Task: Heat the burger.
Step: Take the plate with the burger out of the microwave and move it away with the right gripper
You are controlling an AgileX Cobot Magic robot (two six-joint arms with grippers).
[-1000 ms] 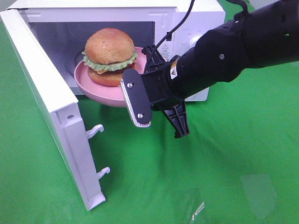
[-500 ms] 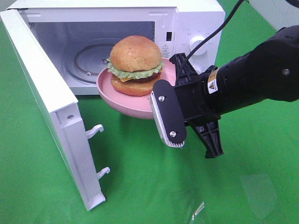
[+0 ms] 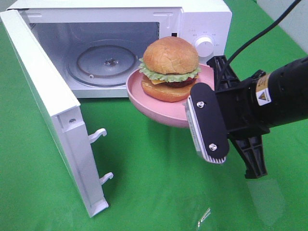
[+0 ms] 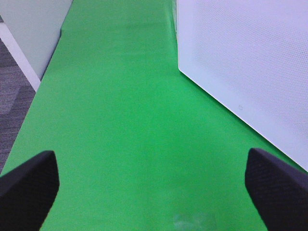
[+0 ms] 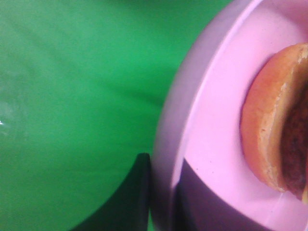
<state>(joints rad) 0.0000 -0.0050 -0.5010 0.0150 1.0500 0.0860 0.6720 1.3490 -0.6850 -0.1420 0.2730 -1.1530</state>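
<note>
Exterior high: one burger (image 3: 171, 67), one pink plate (image 3: 144, 98), one microwave (image 3: 202, 19).

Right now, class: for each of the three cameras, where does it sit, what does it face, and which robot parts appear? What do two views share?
Exterior high: mounted above, facing the open microwave, the burger on its pink plate, and the right gripper.
Left wrist: faces green cloth and the microwave door; open left gripper fingertips show.
Right wrist: close on the plate rim, clamped.
Shared: plate and burger in exterior and right wrist.
</note>
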